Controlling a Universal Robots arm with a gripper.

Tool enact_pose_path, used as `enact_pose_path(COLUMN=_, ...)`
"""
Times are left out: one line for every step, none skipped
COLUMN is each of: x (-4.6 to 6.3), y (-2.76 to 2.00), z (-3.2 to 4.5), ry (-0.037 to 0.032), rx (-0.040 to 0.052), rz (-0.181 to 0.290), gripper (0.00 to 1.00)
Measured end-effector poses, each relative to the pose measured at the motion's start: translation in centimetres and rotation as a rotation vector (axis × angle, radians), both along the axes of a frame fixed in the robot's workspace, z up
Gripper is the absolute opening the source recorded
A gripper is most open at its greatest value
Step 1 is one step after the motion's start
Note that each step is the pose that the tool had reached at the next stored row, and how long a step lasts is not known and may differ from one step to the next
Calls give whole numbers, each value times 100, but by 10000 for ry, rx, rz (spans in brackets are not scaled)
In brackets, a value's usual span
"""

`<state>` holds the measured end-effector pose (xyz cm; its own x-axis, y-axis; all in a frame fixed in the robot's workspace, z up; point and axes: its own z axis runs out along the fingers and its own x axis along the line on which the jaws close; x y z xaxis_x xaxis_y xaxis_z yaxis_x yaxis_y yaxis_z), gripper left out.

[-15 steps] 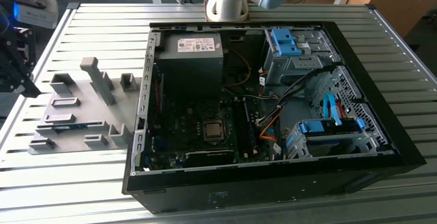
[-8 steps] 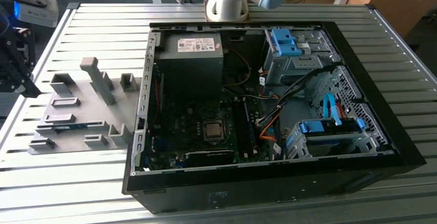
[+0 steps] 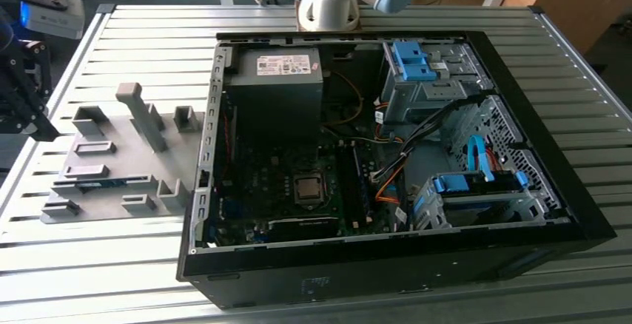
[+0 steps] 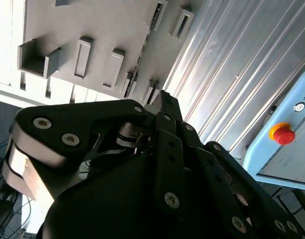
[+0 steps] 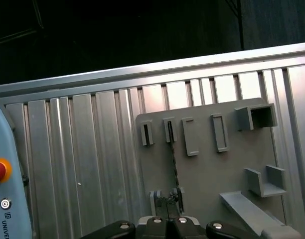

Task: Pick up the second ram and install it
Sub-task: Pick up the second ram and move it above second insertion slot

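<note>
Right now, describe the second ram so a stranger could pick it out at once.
Find the open black computer case; beside it, on the exterior view's left, a grey fixture plate lies on the slatted table. On that plate the second ram is the thin stick held on edge between small brackets, the only blue-green piece among plain grey blocks.

PC case (image 3: 395, 272) (open) | grey slotted board (image 3: 123, 163) | red button (image 4: 282, 133), perhaps e-stop

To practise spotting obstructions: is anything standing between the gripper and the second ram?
Nothing visible does. In the first wrist view the gripper hangs near one end of the second ram, which stands on edge in the gray holder, with only open space between them.
</note>
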<state>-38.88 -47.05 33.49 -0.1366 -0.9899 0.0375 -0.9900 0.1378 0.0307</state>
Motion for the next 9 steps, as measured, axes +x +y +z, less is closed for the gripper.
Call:
enact_pose_path(x=0, y=0, z=-1, ry=0, rx=0, rz=111, gripper=11)
enact_pose_path(x=0, y=0, z=-2, ry=1, rx=0, rz=221, gripper=11)
enact_pose_path(x=-1, y=-1, z=-6, ry=-1, rx=2, rz=265, gripper=11)
enact_pose_path(x=-3, y=-3, z=-12, ry=-2, rx=29, rz=268, gripper=11)
enact_pose_path(x=-8, y=-6, z=-16, ry=-8, rx=109, rz=269, gripper=11)
enact_pose_path(x=-15, y=-13, z=-19, ry=-18, rx=207, rz=269, gripper=11)
enact_pose_path(x=-23, y=-21, z=-22, ry=-27, rx=310, rz=270, gripper=11)
enact_pose_path(x=-31, y=-31, z=-23, ry=-34, rx=446, rz=269, gripper=11)
enact_pose_path(x=-38, y=-40, z=-25, ry=-44, rx=589, rz=270, gripper=11)
